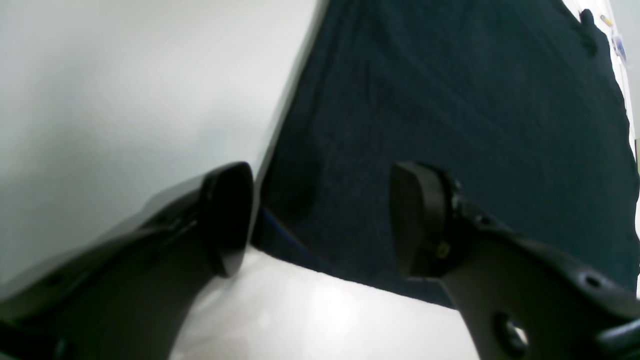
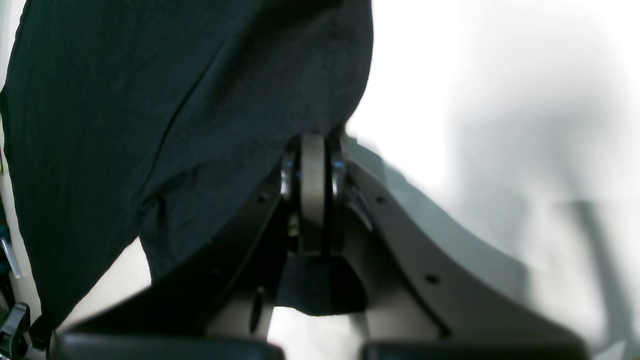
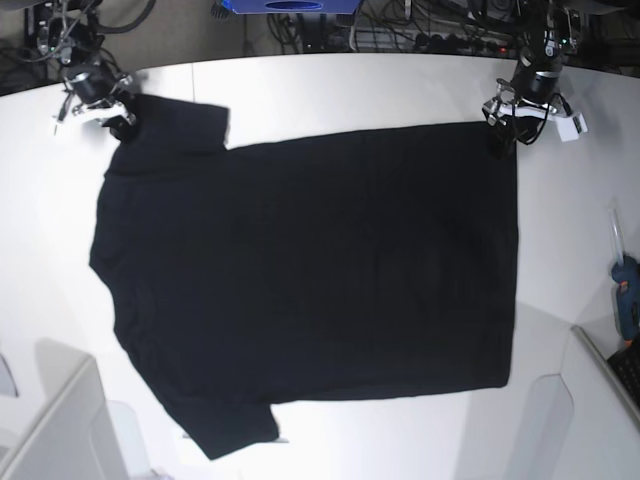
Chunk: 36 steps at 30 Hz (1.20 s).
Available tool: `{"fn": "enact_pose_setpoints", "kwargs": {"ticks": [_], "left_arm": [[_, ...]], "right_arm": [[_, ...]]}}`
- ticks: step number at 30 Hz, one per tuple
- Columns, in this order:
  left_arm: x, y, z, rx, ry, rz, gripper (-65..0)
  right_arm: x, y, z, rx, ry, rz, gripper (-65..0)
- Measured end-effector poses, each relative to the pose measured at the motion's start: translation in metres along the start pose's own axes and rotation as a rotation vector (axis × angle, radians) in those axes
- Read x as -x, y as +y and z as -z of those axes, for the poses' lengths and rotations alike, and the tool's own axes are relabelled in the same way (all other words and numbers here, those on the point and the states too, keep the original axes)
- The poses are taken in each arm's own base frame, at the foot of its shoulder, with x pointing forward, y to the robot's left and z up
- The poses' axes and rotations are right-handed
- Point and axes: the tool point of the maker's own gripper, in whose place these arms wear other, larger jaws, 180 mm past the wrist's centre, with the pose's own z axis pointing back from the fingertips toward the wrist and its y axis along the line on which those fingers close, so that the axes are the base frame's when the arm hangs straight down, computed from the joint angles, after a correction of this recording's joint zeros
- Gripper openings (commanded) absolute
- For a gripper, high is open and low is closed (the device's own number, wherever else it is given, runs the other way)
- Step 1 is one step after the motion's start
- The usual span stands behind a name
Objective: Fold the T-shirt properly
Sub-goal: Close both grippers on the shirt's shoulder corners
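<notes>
The black T-shirt (image 3: 310,270) lies spread flat, plain face up, on the white table (image 3: 330,90). My left gripper (image 1: 322,220) is open at the shirt's far right corner (image 3: 500,128). One finger (image 1: 227,220) is over bare table, the other (image 1: 420,220) over the cloth (image 1: 450,100), and nothing is pinched between them. My right gripper (image 2: 312,150) is shut on the T-shirt (image 2: 125,125), and a tuft of black cloth pokes out behind its pads. In the base view it sits at the far left sleeve corner (image 3: 112,112).
A blue glue gun (image 3: 625,298) lies near the table's right edge. Cables and a blue box (image 3: 290,5) line the back. Grey panels stand at the front left (image 3: 60,430) and front right (image 3: 600,400) corners.
</notes>
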Motion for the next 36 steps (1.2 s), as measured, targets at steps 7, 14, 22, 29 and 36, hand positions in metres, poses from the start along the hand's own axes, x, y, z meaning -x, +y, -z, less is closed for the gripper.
{"fn": "enact_pose_setpoints", "kwargs": {"ticks": [7, 14, 22, 29, 36], "left_arm": [[0.000, 0.005, 0.006, -0.003, -0.014, -0.022, -22.5], [-0.003, 0.009, 0.010, 0.003, -0.036, -0.032, -22.7], [0.000, 0.009, 0.010, 0.005, -0.011, -0.042, -24.2], [0.009, 0.011, 0.012, -0.003, 0.035, -0.053, -49.5], [0.012, 0.010, 0.013, -0.003, 0.054, -0.055, -65.0]], "right_arm": [[0.000, 0.000, 0.000, 0.000, -0.001, 0.000, -65.0], [0.000, 0.000, 0.000, 0.000, 0.000, 0.000, -65.0], [0.000, 0.000, 0.000, 0.000, 0.000, 0.001, -65.0], [0.000, 0.000, 0.000, 0.000, 0.000, 0.001, -65.0], [0.000, 0.000, 0.000, 0.000, 0.000, 0.001, -65.0]]}}
